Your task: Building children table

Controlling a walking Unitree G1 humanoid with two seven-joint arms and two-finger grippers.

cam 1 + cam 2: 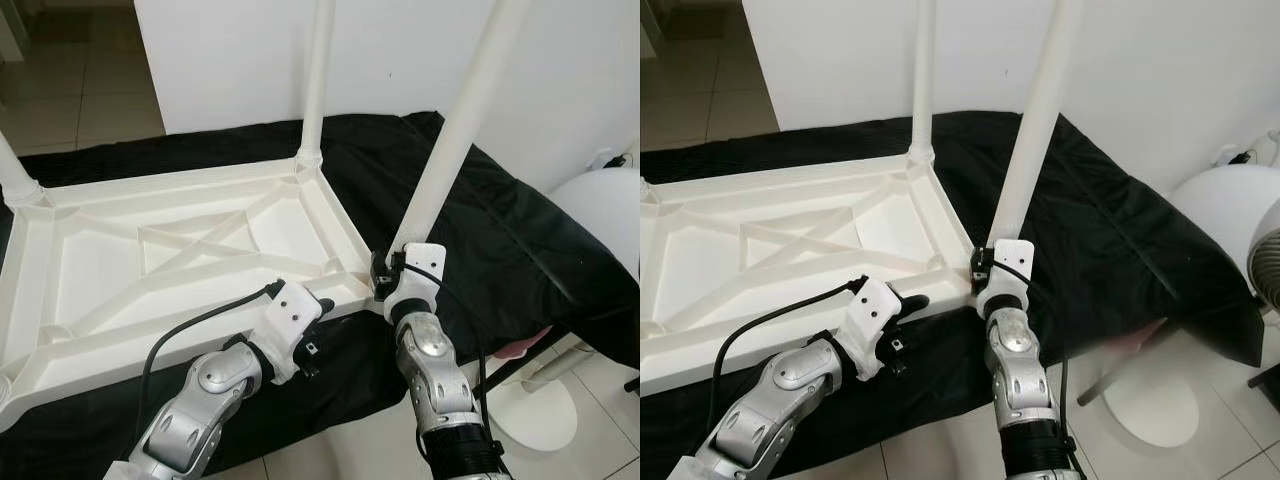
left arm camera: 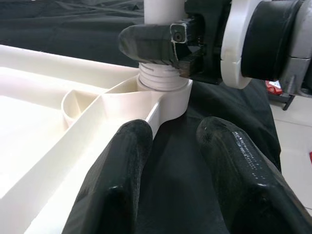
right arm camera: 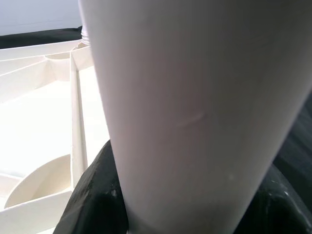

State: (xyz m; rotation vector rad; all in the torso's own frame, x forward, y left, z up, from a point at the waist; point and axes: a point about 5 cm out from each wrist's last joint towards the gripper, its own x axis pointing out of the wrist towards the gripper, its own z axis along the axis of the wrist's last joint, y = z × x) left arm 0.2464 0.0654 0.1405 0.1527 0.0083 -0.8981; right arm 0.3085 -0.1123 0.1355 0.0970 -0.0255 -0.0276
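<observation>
A white plastic children's table (image 1: 180, 260) lies upside down on a black cloth (image 1: 520, 240). One leg (image 1: 318, 80) stands upright at its far right corner. Another leg's base (image 1: 15, 178) shows at the far left. My right gripper (image 1: 385, 272) is shut on the near right leg (image 1: 455, 130) just above its threaded end (image 2: 158, 78), which sits in the corner socket (image 2: 168, 97). My left gripper (image 2: 175, 131) is open at the table's near rim, beside that corner, with one finger (image 2: 117, 185) along the rim's edge and the other over the cloth.
A white wall (image 1: 400, 50) rises right behind the table. A round white object (image 1: 600, 210) and a round white base (image 1: 535, 410) stand on the tiled floor at the right. A fan grille (image 1: 1265, 265) shows at the right edge. Open tiled floor (image 1: 90, 90) lies at the back left.
</observation>
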